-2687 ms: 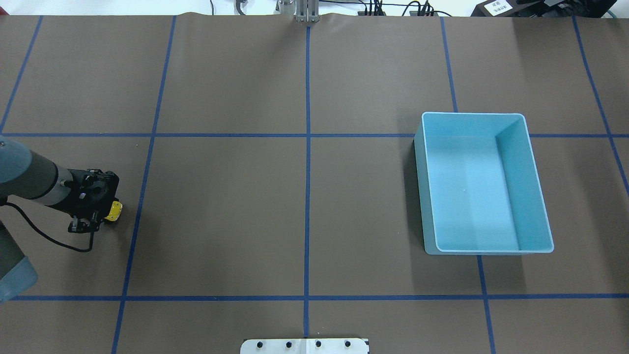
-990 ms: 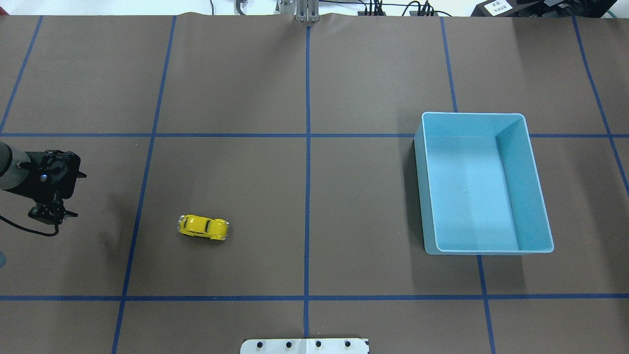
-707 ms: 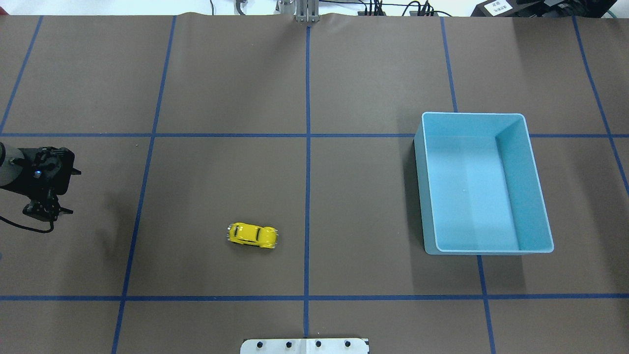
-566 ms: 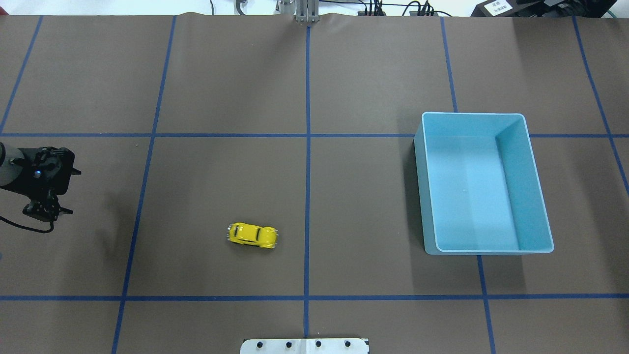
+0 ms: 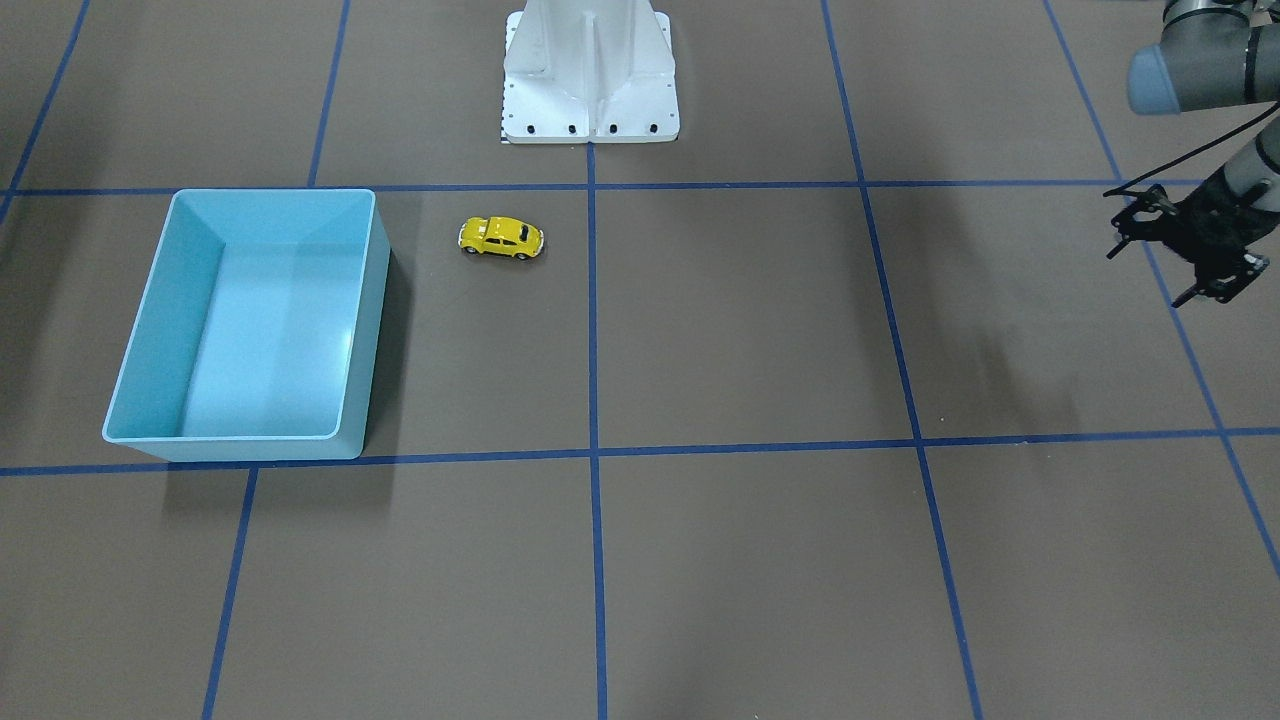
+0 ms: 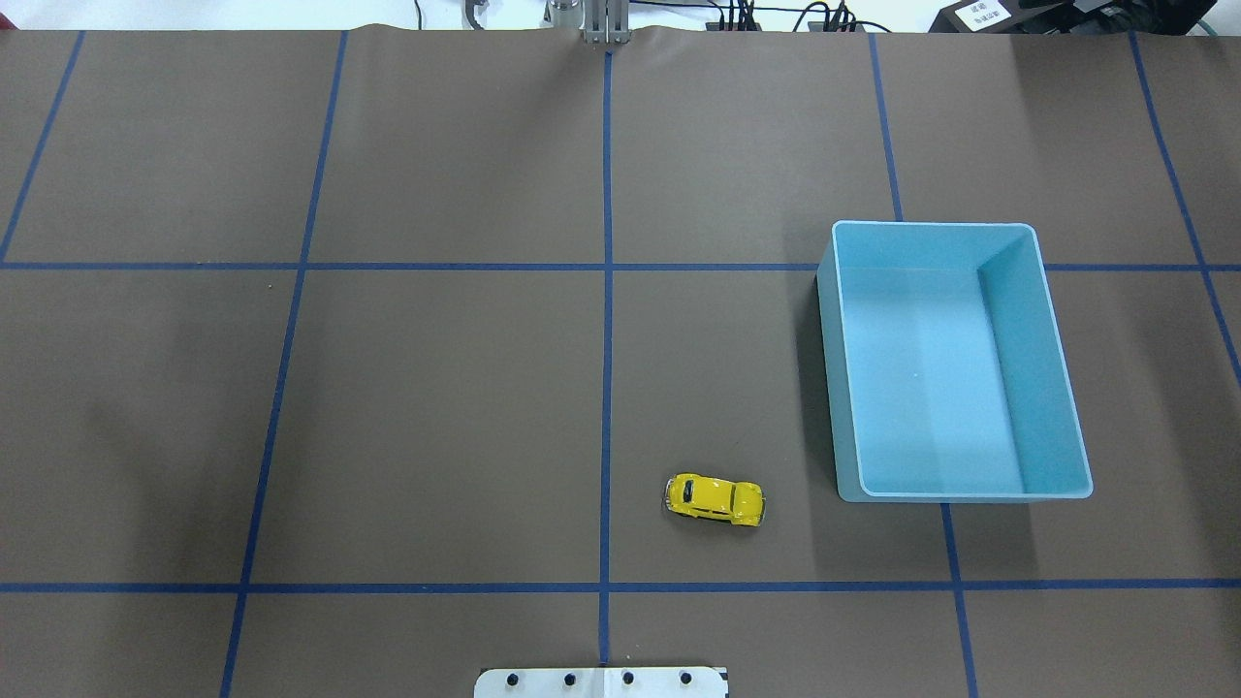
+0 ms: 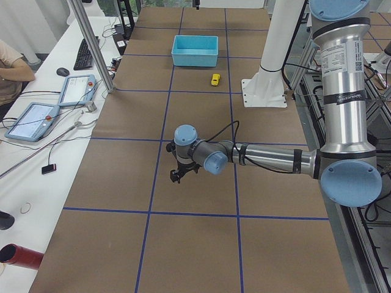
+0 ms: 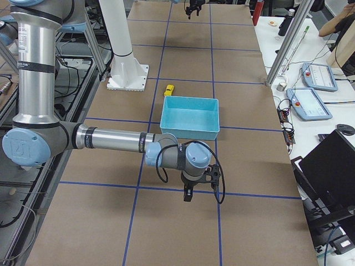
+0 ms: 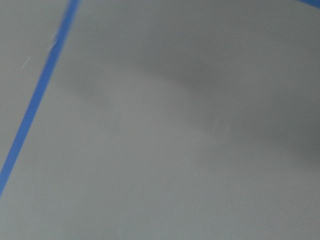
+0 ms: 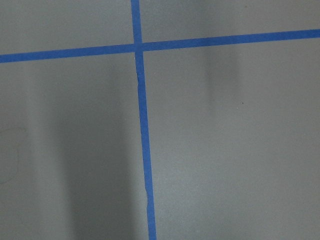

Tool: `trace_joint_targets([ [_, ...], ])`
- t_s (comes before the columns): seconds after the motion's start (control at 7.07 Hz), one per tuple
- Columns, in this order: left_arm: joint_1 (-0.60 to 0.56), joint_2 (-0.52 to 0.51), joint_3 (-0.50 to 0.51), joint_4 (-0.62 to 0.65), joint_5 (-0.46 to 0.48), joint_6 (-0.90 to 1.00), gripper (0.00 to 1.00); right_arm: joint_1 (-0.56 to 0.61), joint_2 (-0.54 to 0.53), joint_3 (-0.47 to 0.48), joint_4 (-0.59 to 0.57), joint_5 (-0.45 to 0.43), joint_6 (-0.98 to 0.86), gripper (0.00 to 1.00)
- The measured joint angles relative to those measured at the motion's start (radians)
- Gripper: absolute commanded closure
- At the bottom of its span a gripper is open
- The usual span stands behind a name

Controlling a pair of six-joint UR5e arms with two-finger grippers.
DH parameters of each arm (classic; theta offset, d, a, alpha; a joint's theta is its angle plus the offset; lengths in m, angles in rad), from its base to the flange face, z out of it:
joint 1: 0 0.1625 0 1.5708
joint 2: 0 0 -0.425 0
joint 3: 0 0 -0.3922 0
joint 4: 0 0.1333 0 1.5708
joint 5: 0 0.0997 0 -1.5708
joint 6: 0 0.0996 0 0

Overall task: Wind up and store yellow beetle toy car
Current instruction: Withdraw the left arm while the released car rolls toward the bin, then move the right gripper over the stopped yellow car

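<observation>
The yellow beetle toy car (image 6: 715, 499) stands alone on its wheels on the brown table, just right of the centre line and a short way left of the blue bin's (image 6: 1063, 368) near corner. It also shows in the front-facing view (image 5: 501, 237), the exterior left view (image 7: 215, 79) and the exterior right view (image 8: 168, 90). My left gripper (image 5: 1150, 272) hovers far from the car at the table's left end, open and empty. My right gripper (image 8: 197, 187) shows in the exterior right view, on the near side of the bin, and just at the top edge of the exterior left view; it is open. Both wrist views show bare table.
The blue bin (image 5: 372, 290) is empty. The white robot base (image 5: 590, 80) stands at the robot's side of the table. Blue tape lines grid the brown table cover (image 6: 436, 407). Tablets and cables (image 7: 36, 119) lie on side tables.
The car left my left gripper and rolled right across the centre line to near the bin. My left arm has drawn back out of the overhead view.
</observation>
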Motion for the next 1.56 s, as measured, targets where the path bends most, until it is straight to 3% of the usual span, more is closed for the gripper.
trace_joint_targets([
  [0.28,-0.122,0.031,0.003,0.034,-0.028,-0.182,0.0,0.001,0.002,0.054,0.049,0.0,0.007,0.01],
  [0.71,-0.289,0.072,0.006,0.081,-0.127,-0.383,0.0,-0.025,0.023,0.283,0.052,0.032,0.032,0.01],
  [1.13,-0.36,0.042,0.023,0.191,-0.119,-0.27,0.0,-0.254,0.118,0.506,0.059,0.099,0.032,0.01],
  [1.27,-0.37,0.024,0.036,0.218,-0.112,-0.217,0.0,-0.35,0.166,0.545,0.06,0.073,0.029,0.01],
  [1.56,-0.378,0.01,0.044,0.236,-0.125,-0.193,0.0,-0.54,0.201,0.59,0.06,-0.072,-0.042,0.01],
])
